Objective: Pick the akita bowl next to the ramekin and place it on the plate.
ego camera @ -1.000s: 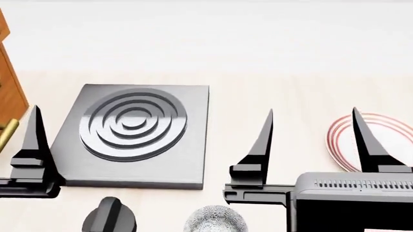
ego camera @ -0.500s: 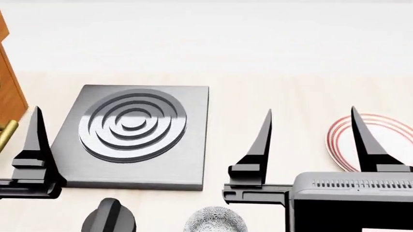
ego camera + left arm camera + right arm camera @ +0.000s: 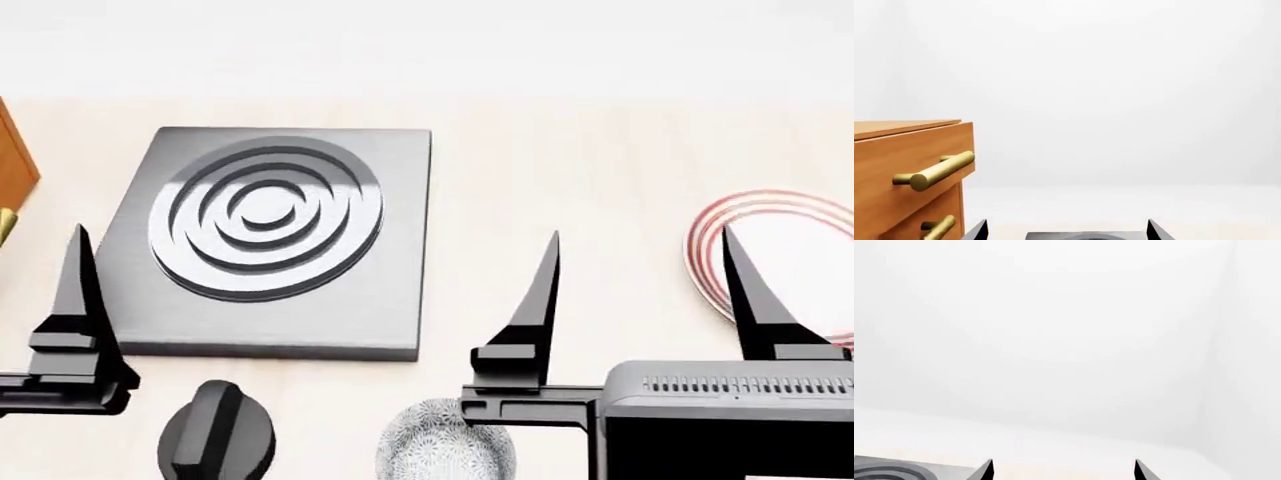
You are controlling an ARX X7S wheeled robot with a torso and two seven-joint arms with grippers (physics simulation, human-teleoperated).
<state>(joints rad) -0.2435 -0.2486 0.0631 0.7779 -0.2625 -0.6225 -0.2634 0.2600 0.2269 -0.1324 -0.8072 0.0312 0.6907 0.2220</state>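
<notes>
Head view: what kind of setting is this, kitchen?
Likely a simulated kitchen counter. A grey hob plate with concentric rings sits on the pale worktop with a black knob in front, a red-ringed plate at right, and a wooden drawer unit with brass handles beside it.

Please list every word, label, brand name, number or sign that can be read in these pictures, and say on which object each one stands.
None: no readable text appears in any view.
The stove plate carries only raised concentric rings, no markings.
The plate has only red rings around its rim.
The patterned bowl shows a speckle pattern, no letters.
The black knob and the wooden drawers are unmarked.
</notes>
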